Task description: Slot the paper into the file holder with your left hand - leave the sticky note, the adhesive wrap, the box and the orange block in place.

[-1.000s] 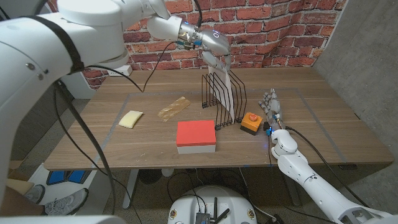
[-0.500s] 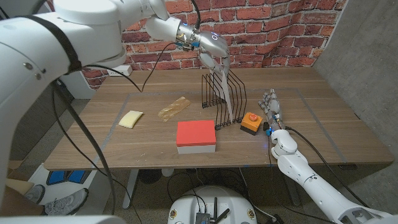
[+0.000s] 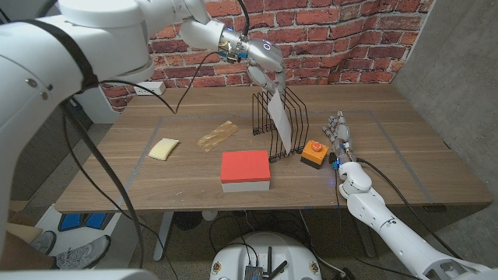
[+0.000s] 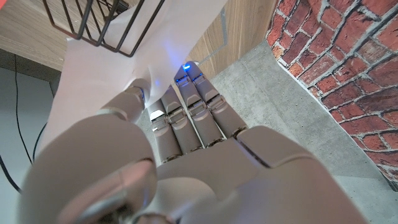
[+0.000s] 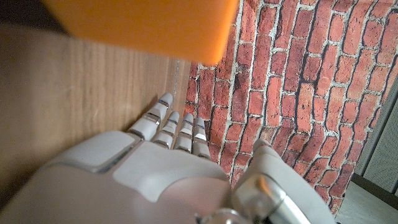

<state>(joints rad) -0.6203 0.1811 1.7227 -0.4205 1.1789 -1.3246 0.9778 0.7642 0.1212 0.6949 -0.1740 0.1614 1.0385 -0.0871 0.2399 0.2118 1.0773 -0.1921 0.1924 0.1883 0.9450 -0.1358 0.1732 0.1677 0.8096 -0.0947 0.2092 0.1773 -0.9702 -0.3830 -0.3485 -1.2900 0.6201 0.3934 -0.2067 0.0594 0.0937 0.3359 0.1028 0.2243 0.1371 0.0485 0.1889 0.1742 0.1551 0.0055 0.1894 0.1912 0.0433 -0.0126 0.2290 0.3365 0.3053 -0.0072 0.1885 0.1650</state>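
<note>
L to R: sticky note, adhesive wrap, box sitting untouched. We're holding the paper w/ left hand, fingers pinching its top edge, above the file holder. Sheet partly between dividers, not seated yet; release pending. Long axis approx. vertical, lower end leaning toward orange block. Right hand holding nothing, fingers apart.

Robot lab or test bay, dressed as office corner. Wooden worktop on metal legs, red brick wall at 12 o'clock, bare grey concrete wall at 3 o'clock, black cables trailing across worktop at 11 o'clock. Wire file holder mid-worktop gives desk feel.
</note>
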